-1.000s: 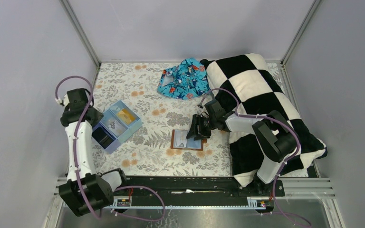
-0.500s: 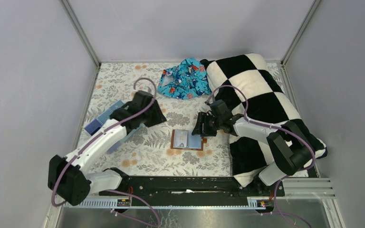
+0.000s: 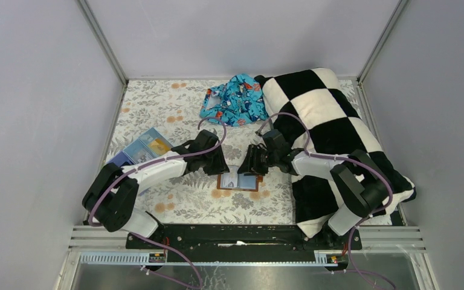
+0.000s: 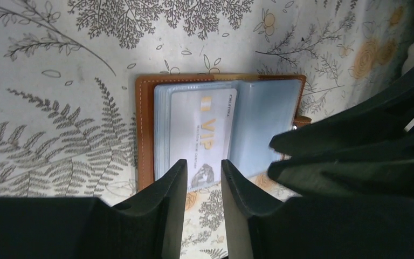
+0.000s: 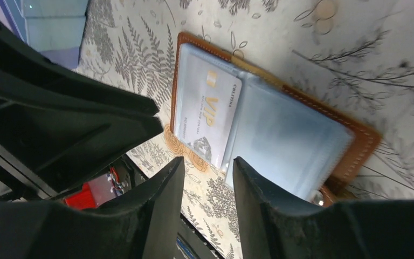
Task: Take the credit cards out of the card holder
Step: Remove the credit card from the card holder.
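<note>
Plainly, the brown card holder [image 4: 144, 129] lies open, VIP card [image 4: 202, 132] showing; left tool [image 4: 204, 164] and right tool [image 5: 207, 162] parted.

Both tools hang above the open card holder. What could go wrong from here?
The left tool and right tool hang very close over the card holder, so they may collide. The VIP card sits in a clear sleeve; a pinch could catch the sleeve and lift the whole holder.
</note>
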`<state>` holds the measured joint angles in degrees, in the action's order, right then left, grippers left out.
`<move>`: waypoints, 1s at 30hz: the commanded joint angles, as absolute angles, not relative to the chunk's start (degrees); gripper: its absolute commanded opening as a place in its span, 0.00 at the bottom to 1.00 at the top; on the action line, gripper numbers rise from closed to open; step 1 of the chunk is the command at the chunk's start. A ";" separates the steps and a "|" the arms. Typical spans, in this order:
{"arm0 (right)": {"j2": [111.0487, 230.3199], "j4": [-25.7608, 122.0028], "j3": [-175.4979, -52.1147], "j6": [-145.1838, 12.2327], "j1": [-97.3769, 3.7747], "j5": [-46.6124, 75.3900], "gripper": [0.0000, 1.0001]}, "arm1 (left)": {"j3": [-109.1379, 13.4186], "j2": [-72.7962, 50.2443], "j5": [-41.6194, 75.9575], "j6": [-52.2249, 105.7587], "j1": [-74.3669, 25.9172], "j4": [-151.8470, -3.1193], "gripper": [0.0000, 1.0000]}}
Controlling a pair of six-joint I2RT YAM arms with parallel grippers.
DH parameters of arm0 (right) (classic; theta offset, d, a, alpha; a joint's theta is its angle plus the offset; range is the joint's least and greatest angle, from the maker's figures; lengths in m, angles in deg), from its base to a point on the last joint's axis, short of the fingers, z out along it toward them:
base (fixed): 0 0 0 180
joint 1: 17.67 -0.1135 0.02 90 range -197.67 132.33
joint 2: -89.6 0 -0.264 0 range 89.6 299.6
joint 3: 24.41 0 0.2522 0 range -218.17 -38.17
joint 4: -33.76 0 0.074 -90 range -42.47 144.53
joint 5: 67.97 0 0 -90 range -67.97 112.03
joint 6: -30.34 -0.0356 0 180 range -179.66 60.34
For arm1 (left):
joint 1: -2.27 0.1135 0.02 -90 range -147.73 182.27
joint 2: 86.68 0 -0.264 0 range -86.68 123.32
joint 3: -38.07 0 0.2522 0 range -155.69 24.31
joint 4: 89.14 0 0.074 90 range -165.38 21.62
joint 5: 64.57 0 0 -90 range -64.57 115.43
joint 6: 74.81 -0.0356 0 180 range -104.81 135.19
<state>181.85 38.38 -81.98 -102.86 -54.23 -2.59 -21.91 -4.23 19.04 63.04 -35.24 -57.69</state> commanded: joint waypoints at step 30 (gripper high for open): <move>191.44 22.26 -78.90 -114.02 -55.76 -4.90 0.21 | -16.65 5.66 19.41 63.07 -34.42 -65.52 0.11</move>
<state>190.88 30.29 -80.52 -111.17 -55.76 -4.30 -18.50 2.81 19.74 63.09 -34.00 -66.54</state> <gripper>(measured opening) 0.238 0.122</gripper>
